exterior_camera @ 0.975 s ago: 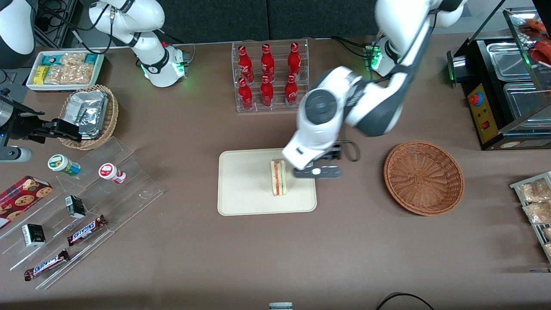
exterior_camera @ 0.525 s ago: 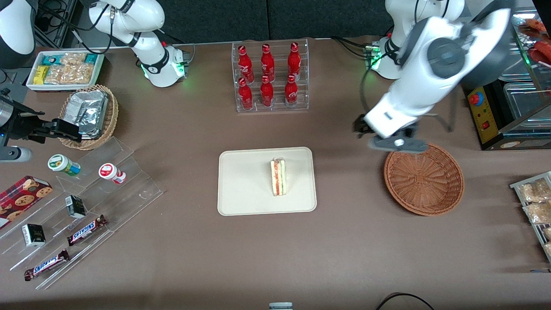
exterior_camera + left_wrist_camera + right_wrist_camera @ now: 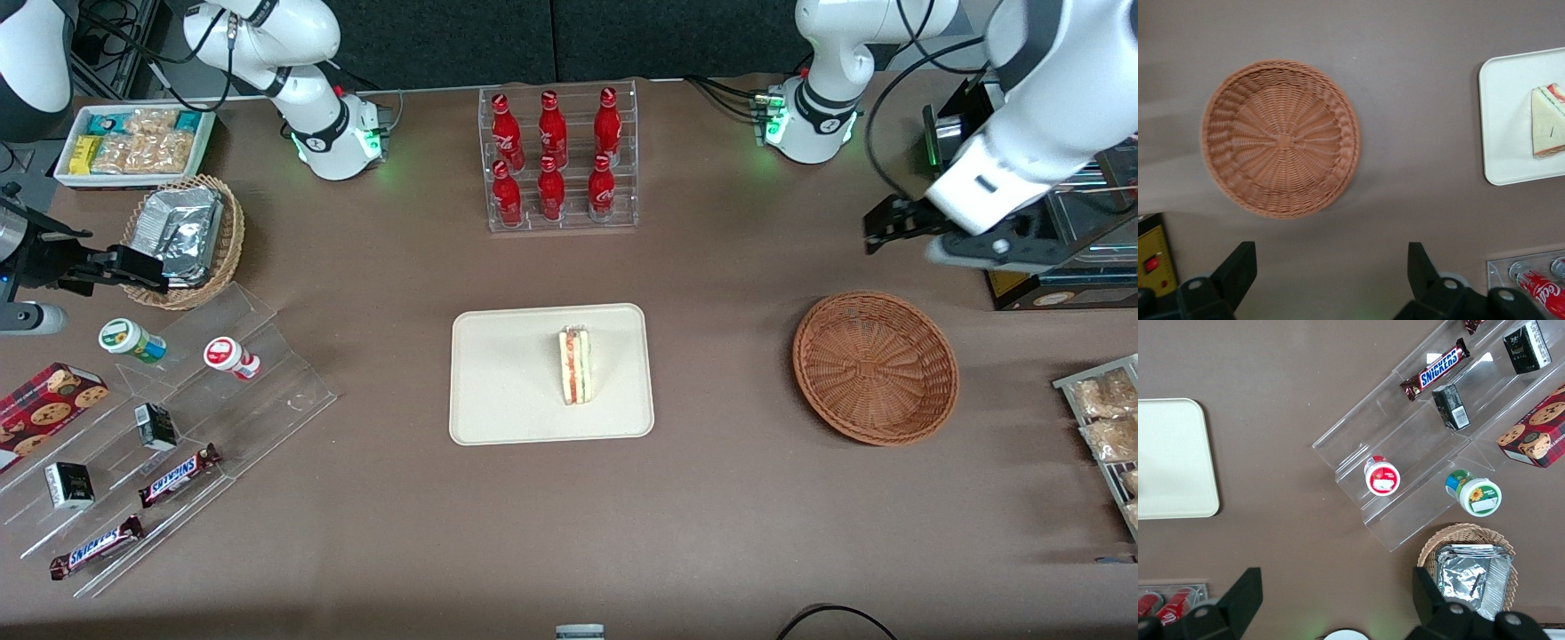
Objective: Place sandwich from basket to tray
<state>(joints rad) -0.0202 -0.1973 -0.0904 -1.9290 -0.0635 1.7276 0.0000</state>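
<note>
one tray (image 3: pixel 498 391) lies mid-surface, and the one sandwich (image 3: pixel 575 365) stands on it on edge, filling stripes up. it looks light, soft and easily crushed, best held gently across its flat bread faces. six red bottles (image 3: pixel 551 156) stand in a rack farther from the front camera. the one basket (image 3: pixel 876 366) is empty. the gripper (image 3: pixel 893 224) hangs above the surface near it, released and holding nothing.

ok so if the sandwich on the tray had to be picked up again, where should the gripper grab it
Probably from above, fingers closing on the two flat bread faces of the sandwich. It stands on edge on the tray with its filling stripe facing up, so those faces are upright and clear. The gripper is open, above the table, farther from the front camera than the basket.
</note>
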